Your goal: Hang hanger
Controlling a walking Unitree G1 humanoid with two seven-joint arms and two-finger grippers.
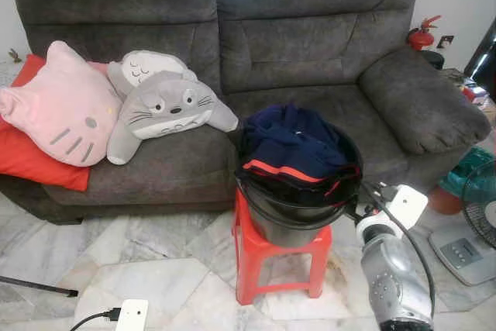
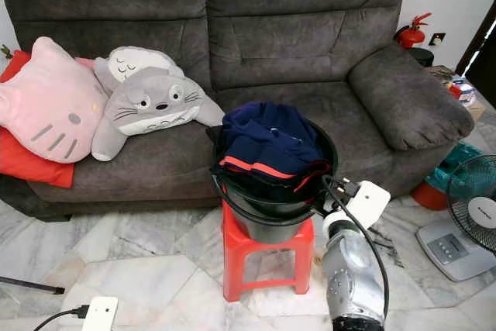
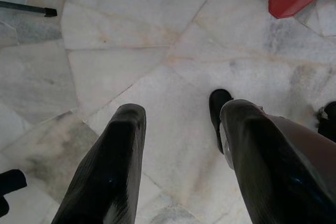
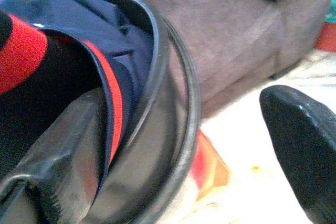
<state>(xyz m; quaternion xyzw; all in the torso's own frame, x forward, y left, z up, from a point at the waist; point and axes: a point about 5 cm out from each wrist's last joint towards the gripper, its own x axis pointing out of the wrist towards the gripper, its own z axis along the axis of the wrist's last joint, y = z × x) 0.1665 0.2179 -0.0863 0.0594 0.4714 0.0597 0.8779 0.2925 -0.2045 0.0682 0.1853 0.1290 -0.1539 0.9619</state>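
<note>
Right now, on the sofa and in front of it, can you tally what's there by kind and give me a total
Cushions and plush toys: 4, the pink cat cushion, red cushion, grey plush, white plush
Buckets: 1, the black bucket, holding dark clothes
Stools: 1, the red stool
Fans: 1, the fan
Total: 7

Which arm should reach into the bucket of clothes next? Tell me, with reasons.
Right. The right gripper is already at the bucket rim on the red stool, open, one finger against the navy clothes. The left gripper hangs over bare floor, pointing down.
</note>
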